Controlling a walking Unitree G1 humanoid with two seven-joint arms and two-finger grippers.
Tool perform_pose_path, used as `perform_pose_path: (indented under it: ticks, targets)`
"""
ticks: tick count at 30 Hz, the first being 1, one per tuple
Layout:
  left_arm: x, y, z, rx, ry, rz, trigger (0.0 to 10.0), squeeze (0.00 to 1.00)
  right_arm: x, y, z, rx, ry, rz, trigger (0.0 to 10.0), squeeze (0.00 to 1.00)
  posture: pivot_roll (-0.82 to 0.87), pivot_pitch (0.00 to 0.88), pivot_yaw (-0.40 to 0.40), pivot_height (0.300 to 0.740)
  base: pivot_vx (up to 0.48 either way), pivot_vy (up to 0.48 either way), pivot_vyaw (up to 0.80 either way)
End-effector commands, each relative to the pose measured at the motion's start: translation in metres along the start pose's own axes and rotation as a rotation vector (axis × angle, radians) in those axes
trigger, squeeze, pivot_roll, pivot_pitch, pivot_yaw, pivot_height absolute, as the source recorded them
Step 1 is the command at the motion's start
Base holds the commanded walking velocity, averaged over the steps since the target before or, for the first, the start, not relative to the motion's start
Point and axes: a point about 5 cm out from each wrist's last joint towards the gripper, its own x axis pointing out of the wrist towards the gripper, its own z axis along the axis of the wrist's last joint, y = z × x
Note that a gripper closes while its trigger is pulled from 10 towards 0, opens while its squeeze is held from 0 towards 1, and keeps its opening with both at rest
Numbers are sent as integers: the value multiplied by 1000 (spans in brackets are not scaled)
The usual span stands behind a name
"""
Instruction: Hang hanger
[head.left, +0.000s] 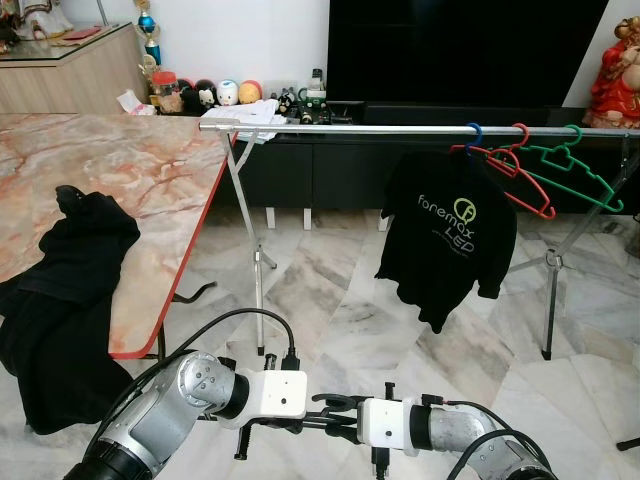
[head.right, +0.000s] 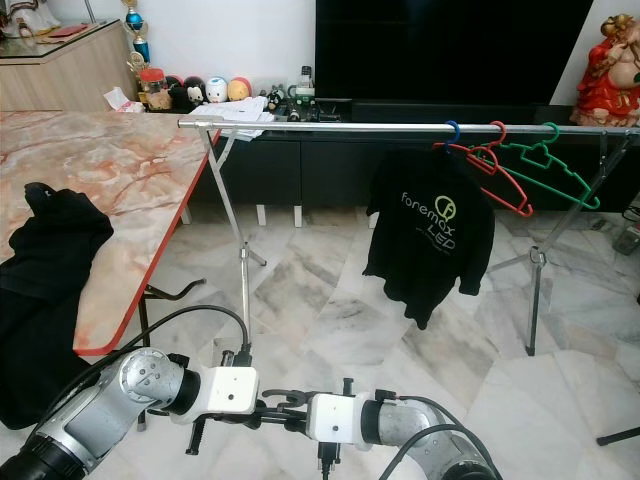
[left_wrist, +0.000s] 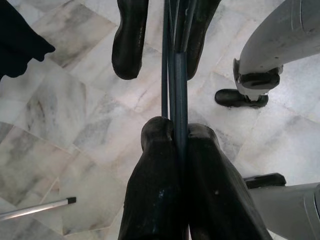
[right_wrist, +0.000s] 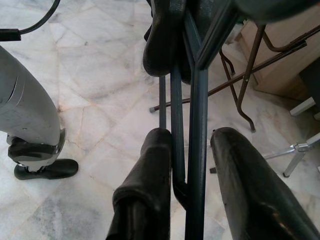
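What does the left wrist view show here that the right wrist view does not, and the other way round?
Left wrist view: the left gripper shut on the dark hanger, and black cloth at one corner. Right wrist view: the right gripper with fingers apart around the hanger's bars, and dark folding table legs over the floor. Both share the hanger, the other gripper's fingers opposite, the marble floor and a robot foot.

Home living room, big television (head.left: 465, 50), marble floor (head.left: 340, 300), clothes rail (head.left: 400, 129)
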Motion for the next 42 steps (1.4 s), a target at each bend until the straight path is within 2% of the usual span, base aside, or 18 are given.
perform_pose_path:
  ticks: [1, 18, 29, 30, 33, 34, 42]
  targets:
    - [-1, -1, 2, 17, 4, -9, 10000, 0, 0, -3, 1, -10, -3, -8, 0, 0, 42, 37, 12, 740, 0, 0, 0]
    - [-1, 3, 5, 48, 1, 10, 10000, 0, -1, 1, -1, 14, -14, 12, 0, 0, 40, 39, 13, 740, 0, 0, 0]
    - [-1, 2, 2, -3, -13, 13, 10000, 0, 2, 13, -3, 51, -20, 18, 0, 0, 42, 43, 15, 740, 0, 0, 0]
    - [0, -1, 0, -36, -19, -15, 9059, 1000, 2, 14, -4, 57, -17, 19, 0, 0, 41, 43, 16, 740, 0, 0, 0]
    - [-1, -2, -2, -57, -28, -18, 9294, 1000, 2, 16, -5, 67, -14, 20, 0, 0, 38, 44, 16, 740, 0, 0, 0]
    - [-1, -2, -2, -52, -26, -7, 10000, 1000, 1, 17, -7, 76, -10, 18, 0, 0, 39, 44, 16, 740, 0, 0, 0]
    - [-11, 5, -2, -122, -84, 56, 10000, 1000, -3, 36, -21, 165, 43, 33, 0, 0, 42, 51, 17, 740, 0, 0, 0]
